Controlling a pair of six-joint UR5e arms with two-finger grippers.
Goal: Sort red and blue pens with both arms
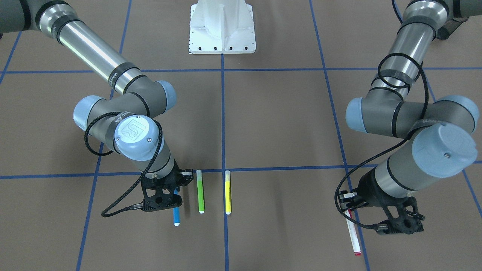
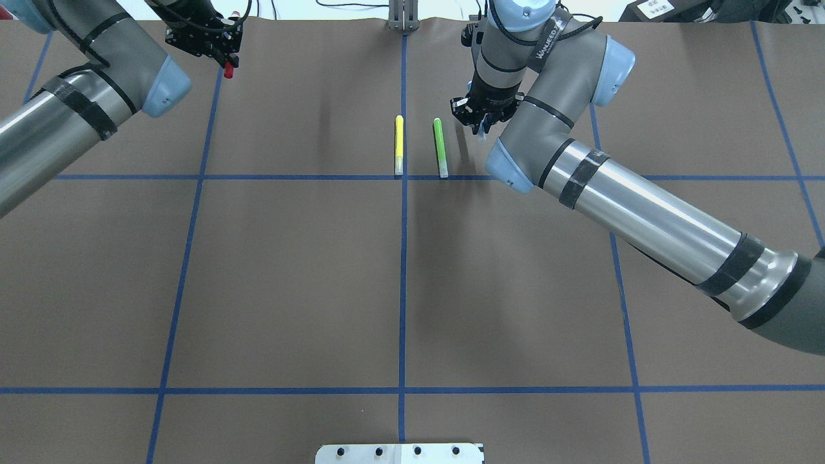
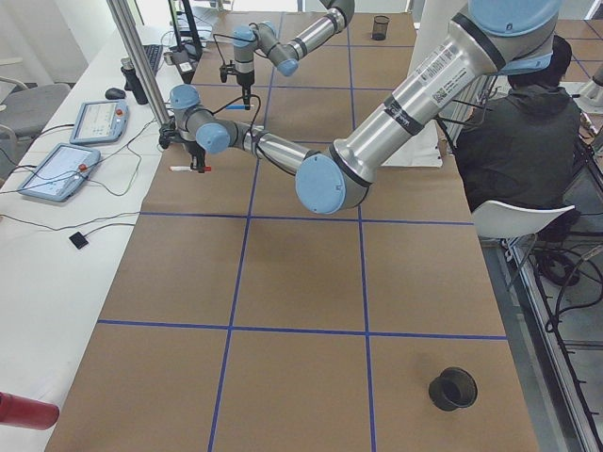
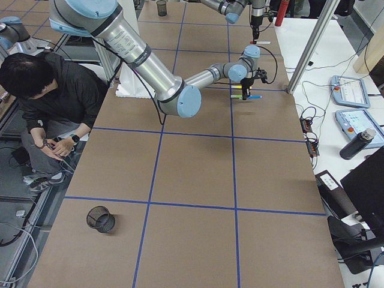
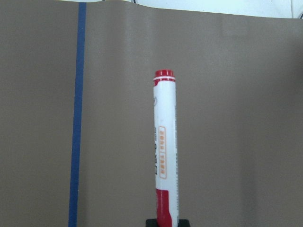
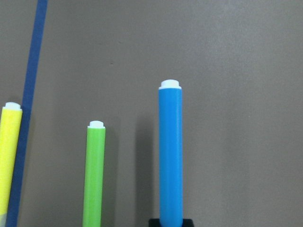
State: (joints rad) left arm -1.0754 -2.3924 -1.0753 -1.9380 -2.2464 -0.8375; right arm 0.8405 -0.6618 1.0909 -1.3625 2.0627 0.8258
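Exterior front-facing view hides the upper part of the blue pen [image 1: 176, 217] under the right tool [image 1: 176, 190], which is clenched on it. Its free end points to 6 o'clock, at 9 o'clock of the green pen [image 1: 200, 192]. The left tool [image 1: 348, 204] grips the red pen [image 1: 354, 236], whose held end is hidden and whose barrel points to 5 o'clock over the counter [image 1: 282, 131].
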